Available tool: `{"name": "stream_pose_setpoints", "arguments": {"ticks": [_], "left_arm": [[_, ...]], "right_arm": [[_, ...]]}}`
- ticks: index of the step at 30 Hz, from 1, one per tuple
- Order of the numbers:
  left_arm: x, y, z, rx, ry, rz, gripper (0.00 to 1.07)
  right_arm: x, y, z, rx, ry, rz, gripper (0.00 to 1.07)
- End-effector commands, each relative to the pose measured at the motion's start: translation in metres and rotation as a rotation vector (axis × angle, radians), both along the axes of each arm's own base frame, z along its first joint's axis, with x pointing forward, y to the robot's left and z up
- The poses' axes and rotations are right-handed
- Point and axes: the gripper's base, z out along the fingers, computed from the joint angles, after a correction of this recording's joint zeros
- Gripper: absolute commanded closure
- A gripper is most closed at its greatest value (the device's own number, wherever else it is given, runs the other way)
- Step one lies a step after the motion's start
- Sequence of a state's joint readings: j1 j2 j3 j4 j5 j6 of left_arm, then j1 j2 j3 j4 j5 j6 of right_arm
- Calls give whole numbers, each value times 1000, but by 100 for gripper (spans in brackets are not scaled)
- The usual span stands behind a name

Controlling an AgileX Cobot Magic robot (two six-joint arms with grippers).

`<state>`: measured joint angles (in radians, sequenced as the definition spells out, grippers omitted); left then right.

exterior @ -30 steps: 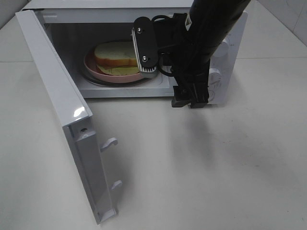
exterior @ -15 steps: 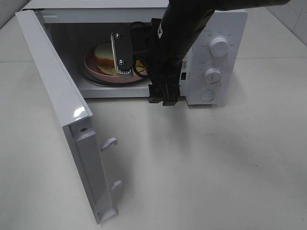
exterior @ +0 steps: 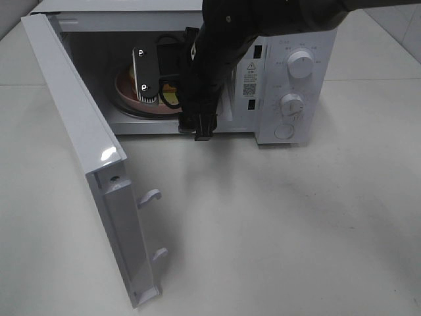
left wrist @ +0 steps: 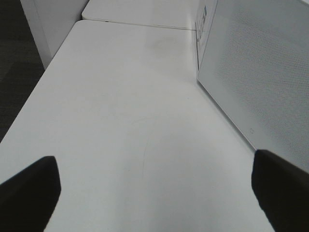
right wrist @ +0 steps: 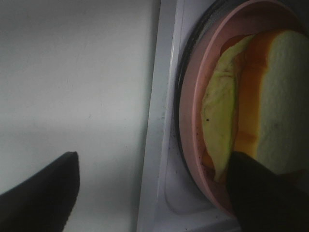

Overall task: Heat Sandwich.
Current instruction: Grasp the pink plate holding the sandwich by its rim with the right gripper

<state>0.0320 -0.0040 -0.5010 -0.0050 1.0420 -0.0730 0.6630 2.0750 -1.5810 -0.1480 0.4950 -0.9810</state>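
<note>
We see a broad white matte desk (exterior: 296,230) filling nearly the whole high view, its smooth top crossed toward the back by a thin straight seam (exterior: 375,80). Even, diffuse light falls from above, leaving only soft grey shadows (exterior: 217,178) and a dull sheen on the top. At the far right corner lies a pale grey tiled surface (exterior: 402,26); wall or floor, we cannot tell. In the left wrist view a dark grey textured floor (left wrist: 14,72) runs along the desk's long edge. A white upright panel (left wrist: 53,24) rises beside that edge, and a second white desk top (left wrist: 145,12) butts against the first across a narrow joint (left wrist: 140,24).
</note>
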Motion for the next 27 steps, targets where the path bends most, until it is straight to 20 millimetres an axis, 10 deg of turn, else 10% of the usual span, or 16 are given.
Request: {"name": "stream_pose_setpoints", "arguments": {"ticks": [1, 27], "left_arm": [[-3, -1, 0, -7, -28, -2, 3], [-3, -1, 0, -7, -28, -2, 3]], "right_arm": [[7, 7, -7, 12, -6, -1, 27], [43, 33, -61, -35, 42, -6, 38]]}}
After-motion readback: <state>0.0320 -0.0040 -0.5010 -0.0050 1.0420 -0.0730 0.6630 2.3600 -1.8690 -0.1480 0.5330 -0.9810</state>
